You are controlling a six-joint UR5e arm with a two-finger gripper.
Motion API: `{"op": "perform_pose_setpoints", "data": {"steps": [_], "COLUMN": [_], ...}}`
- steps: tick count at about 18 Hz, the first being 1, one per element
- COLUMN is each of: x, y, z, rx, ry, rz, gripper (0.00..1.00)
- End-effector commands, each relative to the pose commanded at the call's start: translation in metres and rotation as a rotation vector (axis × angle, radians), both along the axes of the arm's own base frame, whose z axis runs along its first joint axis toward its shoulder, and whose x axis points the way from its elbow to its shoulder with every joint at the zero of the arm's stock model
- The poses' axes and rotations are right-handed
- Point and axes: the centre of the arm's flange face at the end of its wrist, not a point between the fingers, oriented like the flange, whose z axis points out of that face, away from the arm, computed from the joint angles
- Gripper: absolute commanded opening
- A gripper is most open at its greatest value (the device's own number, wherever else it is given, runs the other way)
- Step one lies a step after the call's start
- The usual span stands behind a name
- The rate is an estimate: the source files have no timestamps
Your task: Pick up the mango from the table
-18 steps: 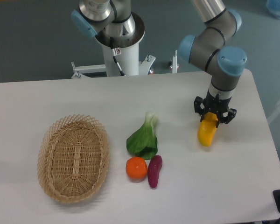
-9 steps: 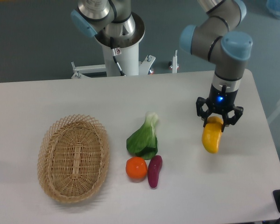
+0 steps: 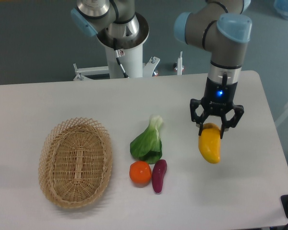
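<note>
One mango [image 3: 210, 145] hangs in the right half of the frame, pinched at its upper end between the black fingers of the gripper [image 3: 212, 128]. Its yellow body points down and slightly to the right, with an orange tint near the top where the fingers close on it. It appears lifted off the table [image 3: 48, 103], though the gap beneath it is hard to judge from this angle. A small blue light glows on the wrist just above the gripper.

The single arm [image 3: 221, 33] comes down from the upper right of the frame, grey with light blue joint caps. Its base column [image 3: 125, 48] stands at the upper centre, behind the far edge of the table.

Four other things lie on the white top. One oval wicker basket [image 3: 76, 162] sits at the lower left. Near the centre lies one leafy green vegetable [image 3: 148, 142] with a pale stalk. Just below it are one round orange [image 3: 140, 172] and one dark purple sweet potato [image 3: 159, 175], side by side and touching or nearly so.
</note>
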Motion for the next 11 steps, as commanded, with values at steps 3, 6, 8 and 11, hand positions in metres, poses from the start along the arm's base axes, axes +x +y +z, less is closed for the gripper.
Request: {"op": "perform_pose_setpoints", "data": {"steps": [3, 6, 8, 11], "x": [0.0054, 0.0077, 0.0077, 0.0083], "y": [0.0026, 0.0045, 0.0045, 0.005], "z": [0.0063, 0.0088, 0.0089, 0.0104], "rx": [0.007, 0.009, 0.008, 0.008], "ry": [0.004, 0.009, 0.012, 0.016], "rz": [0.0, -0.005, -0.012, -0.012], "gripper": [0.48, 0.48, 0.48, 0.48]}}
